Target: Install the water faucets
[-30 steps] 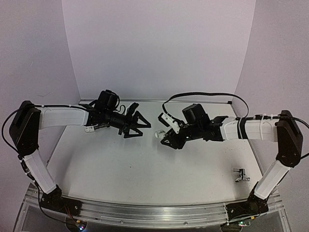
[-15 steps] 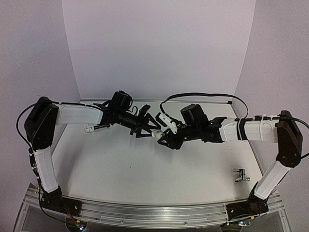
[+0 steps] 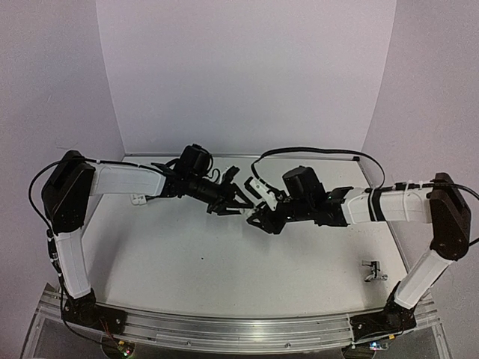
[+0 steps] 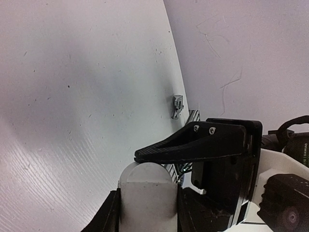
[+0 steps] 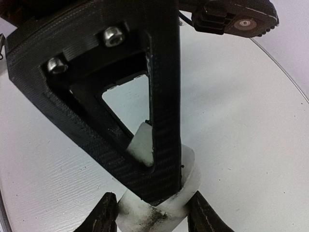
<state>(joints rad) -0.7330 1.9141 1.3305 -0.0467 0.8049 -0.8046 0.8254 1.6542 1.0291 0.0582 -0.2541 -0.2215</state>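
A small silver water faucet [image 3: 372, 271] lies on the table near the right arm's base; it also shows as the faucet [image 4: 178, 106] far off in the left wrist view. Above the table's middle both grippers meet on one white cylindrical fitting [image 5: 190, 175]. My right gripper [image 5: 153, 210] is shut on its lower, smudged end. My left gripper [image 4: 147, 203] is shut on the fitting [image 4: 147, 186], a finger pressed against each side. One black left finger [image 5: 164, 96] crosses in front of the fitting in the right wrist view. From above, the left gripper [image 3: 232, 202] and the right gripper [image 3: 256, 217] touch tip to tip.
White table [image 3: 209, 262] with walls behind and on both sides. A black cable [image 3: 314, 148] loops over the right arm. The metal rail [image 3: 239, 329] with both arm bases runs along the near edge.
My left arm has swung right to the right gripper, and its jaws have closed from wide open onto the white fitting. The right arm has barely moved.
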